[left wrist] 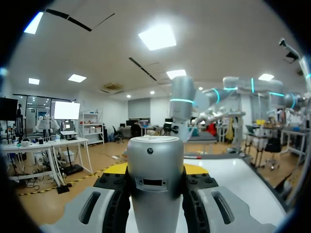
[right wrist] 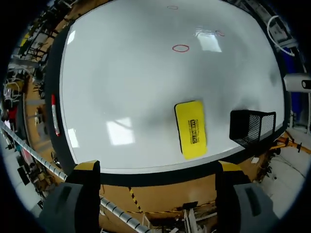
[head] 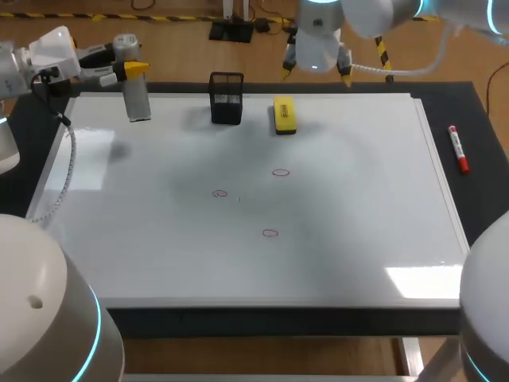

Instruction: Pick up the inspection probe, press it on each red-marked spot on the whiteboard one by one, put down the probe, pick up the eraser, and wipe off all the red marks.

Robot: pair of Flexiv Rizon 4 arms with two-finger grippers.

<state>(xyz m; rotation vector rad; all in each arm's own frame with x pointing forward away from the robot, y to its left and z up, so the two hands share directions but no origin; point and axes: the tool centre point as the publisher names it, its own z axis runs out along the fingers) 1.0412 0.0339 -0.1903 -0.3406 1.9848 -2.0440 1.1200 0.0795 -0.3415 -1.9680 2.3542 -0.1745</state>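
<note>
Probe (head: pixel 137 99) stands upright over the whiteboard's (head: pixel 358 239) 10 o'clock corner, clamped between our left gripper's (head: pixel 132 71) fingers. Three red marks (head: pixel 220 193) sit near centre. Eraser (head: pixel 284 114) lies at 12 o'clock. Our right gripper (right wrist: pixel 158 167) is wide open, holding nothing.

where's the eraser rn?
In the head view the yellow eraser lies flat on the whiteboard near its far edge, just right of the black mesh holder and apart from it.

eraser (head: pixel 284 114) right of mesh holder (head: pixel 227 99) | both on whiteboard (head: pixel 358 223) | marker (head: pixel 459 149) right of whiteboard
</note>
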